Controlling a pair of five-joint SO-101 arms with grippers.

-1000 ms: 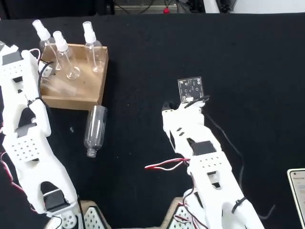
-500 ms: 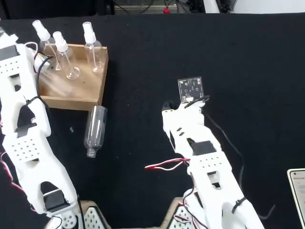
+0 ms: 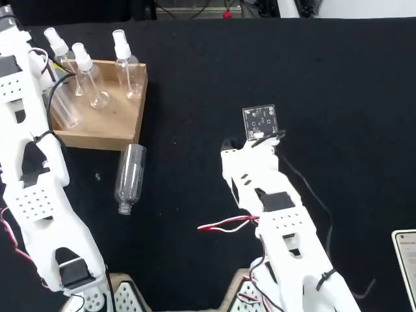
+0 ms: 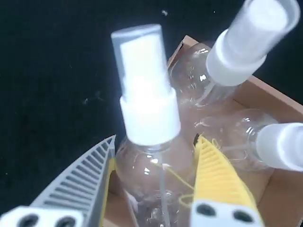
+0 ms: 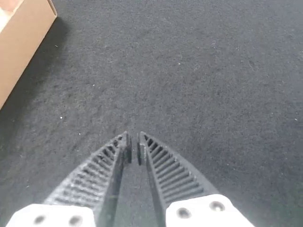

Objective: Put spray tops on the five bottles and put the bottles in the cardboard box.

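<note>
The cardboard box [image 3: 123, 127] sits at the back left of the black table. Three capped clear bottles [image 3: 127, 71] stand along its far side. A fourth capped bottle [image 3: 63, 107] stands at its left side, beside my left arm [image 3: 32, 188]. In the left wrist view my left gripper [image 4: 154, 139] is closed on the shoulders of that bottle [image 4: 147, 118] below its white spray top. One clear bottle without a top [image 3: 129, 172] lies on the table in front of the box. My right gripper [image 5: 132, 139] is shut and empty over bare cloth.
My right arm [image 3: 266, 195] rests at mid-table, with its camera board [image 3: 260, 121] at the far end. The box corner [image 5: 19, 33] lies off to the side of the right gripper. A white flat object [image 3: 406, 257] pokes in at the right edge.
My left arm has risen a little. The fourth bottle has moved with it, held in the gripper. The right arm has not moved.
</note>
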